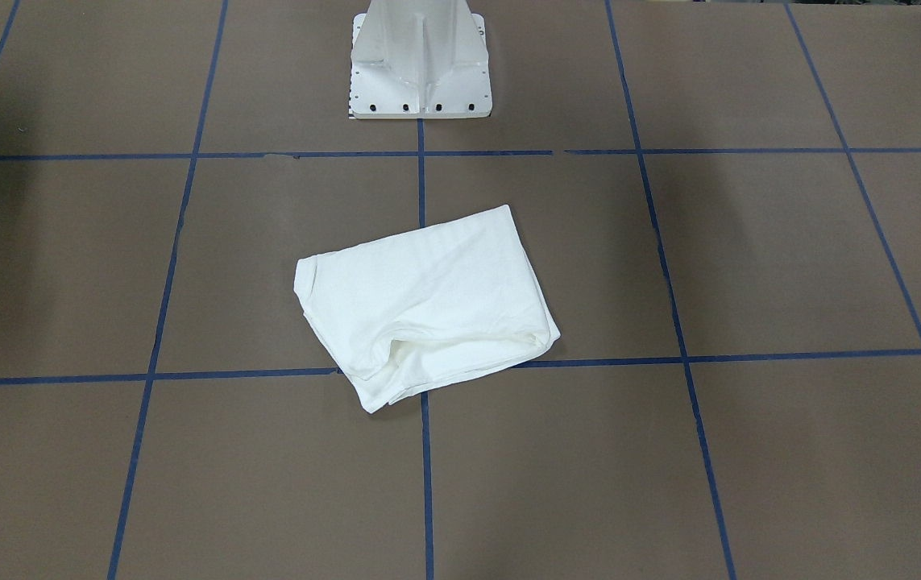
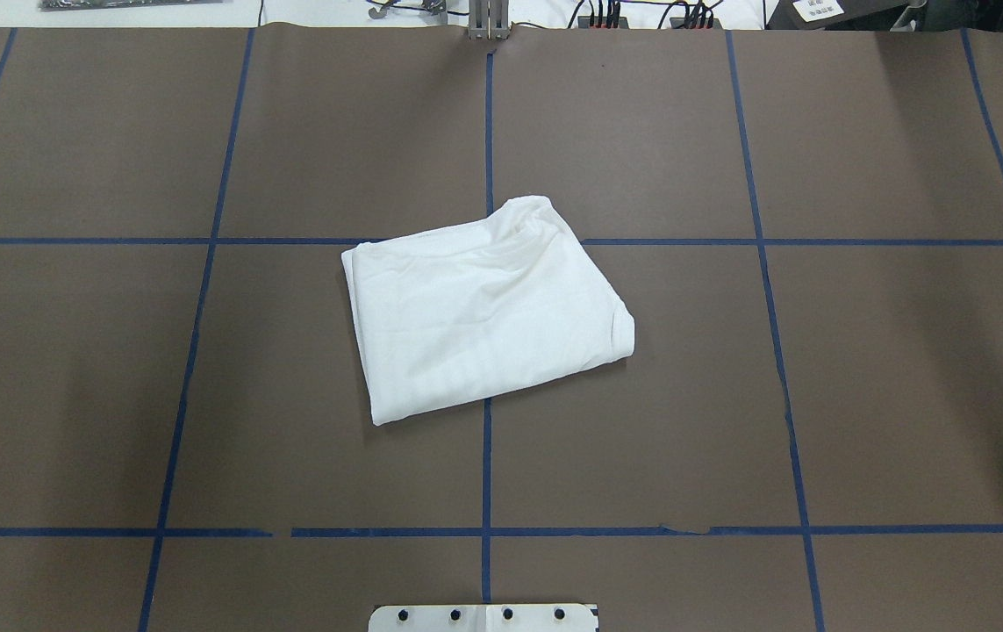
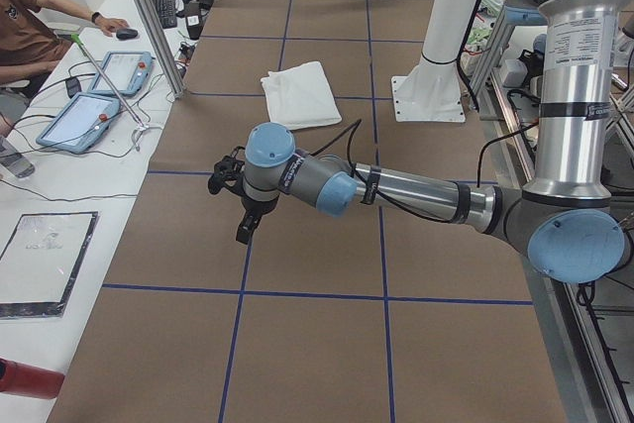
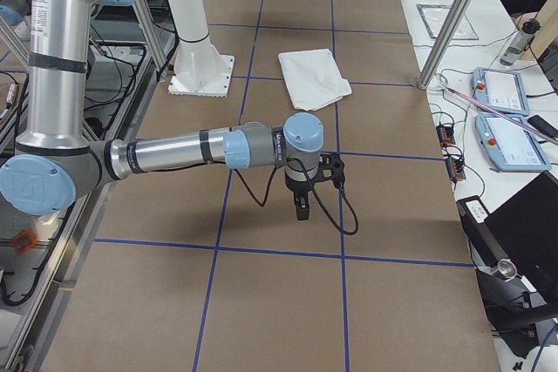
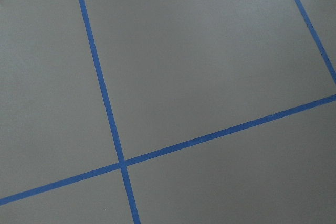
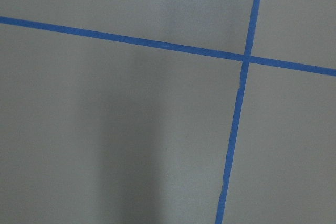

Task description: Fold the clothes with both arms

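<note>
Start from the left tool (image 3: 246, 228) and the right tool (image 4: 302, 208), each hanging over bare bench (image 2: 115, 395) at opposite ends, well apart from the cloth; both are spread wide open. Bring both inward slowly and level toward the white T-shirt (image 2: 483, 312), lying mid-bench as a compact, slightly skewed rectangle across the blue tape (image 2: 486, 474) crossing, ahead of the pedestal base (image 1: 420, 64). Judging the fold nearly done, pinch only the top layers at its rumpled far corner, ease them outward together to flatten the puffed edge, and avoid dragging the whole stack.
</note>
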Tool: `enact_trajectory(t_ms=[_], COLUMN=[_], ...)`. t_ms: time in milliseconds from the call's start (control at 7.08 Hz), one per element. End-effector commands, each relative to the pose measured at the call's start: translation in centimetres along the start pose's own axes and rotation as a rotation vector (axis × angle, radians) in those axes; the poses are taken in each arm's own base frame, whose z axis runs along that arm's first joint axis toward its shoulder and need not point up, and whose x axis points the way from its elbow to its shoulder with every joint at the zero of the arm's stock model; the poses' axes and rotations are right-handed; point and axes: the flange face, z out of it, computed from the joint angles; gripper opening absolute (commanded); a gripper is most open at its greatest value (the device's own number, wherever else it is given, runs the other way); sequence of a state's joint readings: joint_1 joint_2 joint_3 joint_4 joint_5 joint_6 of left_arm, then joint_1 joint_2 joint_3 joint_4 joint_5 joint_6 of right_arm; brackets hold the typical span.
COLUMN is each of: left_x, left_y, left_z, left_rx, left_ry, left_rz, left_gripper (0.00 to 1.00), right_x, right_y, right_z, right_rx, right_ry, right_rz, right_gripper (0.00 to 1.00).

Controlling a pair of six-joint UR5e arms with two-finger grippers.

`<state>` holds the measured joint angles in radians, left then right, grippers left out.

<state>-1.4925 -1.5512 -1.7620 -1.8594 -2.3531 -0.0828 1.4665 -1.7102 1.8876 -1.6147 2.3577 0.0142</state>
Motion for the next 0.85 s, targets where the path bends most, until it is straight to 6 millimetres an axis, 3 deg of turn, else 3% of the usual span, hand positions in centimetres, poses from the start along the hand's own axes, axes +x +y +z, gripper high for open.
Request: enact_trajectory(t_ms=[0,707], left_x=[-0.05,-0.27], left_y=[0.04,0.49], left_z=[0.04,0.23], left_rx=[-0.001,-0.01], left_ry=[0.0,-0.001], left_rz=[-0.001,-0.01], left_gripper=[1.0,1.0], right_x=[0.15,0.21], right_y=[0.03,0.23], right_z=[0.15,0.2], right_rx=[-0.003,-0.004], right_ry=[0.0,0.0], right_rz=[0.003,0.002], right_gripper=[1.0,1.0])
